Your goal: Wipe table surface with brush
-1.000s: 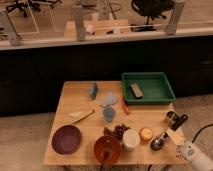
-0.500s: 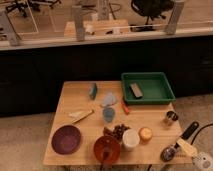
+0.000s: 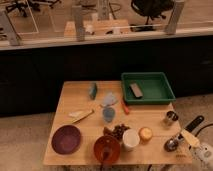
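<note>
Inspected from above and in front. Light tan wooden counter (image 3: 75, 97) found carrying many items. Brush (image 3: 183, 134) located at the near right corner: round shiny dark-grey head held above the surface close to the right edge, straight black handle rising up and to the right, out past the counter edge. Pincer (image 3: 190, 139) positioned at lower right, off the corner, pale body partly cut by the picture border, tan fingertip lying against the handle just behind the head. Grip on the brush clenched.

Small metal cup (image 3: 171, 118) noted just above the brush head, apart from it. Green tray (image 3: 148, 88) at the far right corner with a dark block inside. Purple plate (image 3: 66, 139) at near left. Reddish bowl (image 3: 107, 148), white cup (image 3: 130, 139) and orange item (image 3: 145, 133) ranged along the near edge.
</note>
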### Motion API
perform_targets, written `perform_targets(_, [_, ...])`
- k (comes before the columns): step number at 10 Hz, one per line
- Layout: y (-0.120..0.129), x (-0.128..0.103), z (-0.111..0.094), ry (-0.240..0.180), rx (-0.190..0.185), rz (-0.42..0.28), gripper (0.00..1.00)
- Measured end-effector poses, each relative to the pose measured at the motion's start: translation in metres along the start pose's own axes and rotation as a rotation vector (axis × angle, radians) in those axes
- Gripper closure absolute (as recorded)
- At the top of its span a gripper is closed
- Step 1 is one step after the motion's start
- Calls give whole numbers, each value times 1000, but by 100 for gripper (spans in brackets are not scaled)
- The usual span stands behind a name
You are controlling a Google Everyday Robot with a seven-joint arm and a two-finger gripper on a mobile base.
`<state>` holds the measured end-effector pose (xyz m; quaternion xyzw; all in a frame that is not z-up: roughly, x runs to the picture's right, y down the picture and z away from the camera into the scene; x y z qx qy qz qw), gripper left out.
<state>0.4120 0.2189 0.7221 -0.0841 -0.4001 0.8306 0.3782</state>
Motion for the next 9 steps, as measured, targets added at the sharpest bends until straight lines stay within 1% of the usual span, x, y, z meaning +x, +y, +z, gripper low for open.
perform_targets(2, [2,4,13,10,-10,-3,100])
perform_targets(5, [12,26,27,55,-24,6,100])
perform_targets(7, [22,43,25,96,-38,13,100])
perform_targets(8, [28,51,20,114,-46,18,100])
perform_targets(9, [28,50,18,110,-43,19,100])
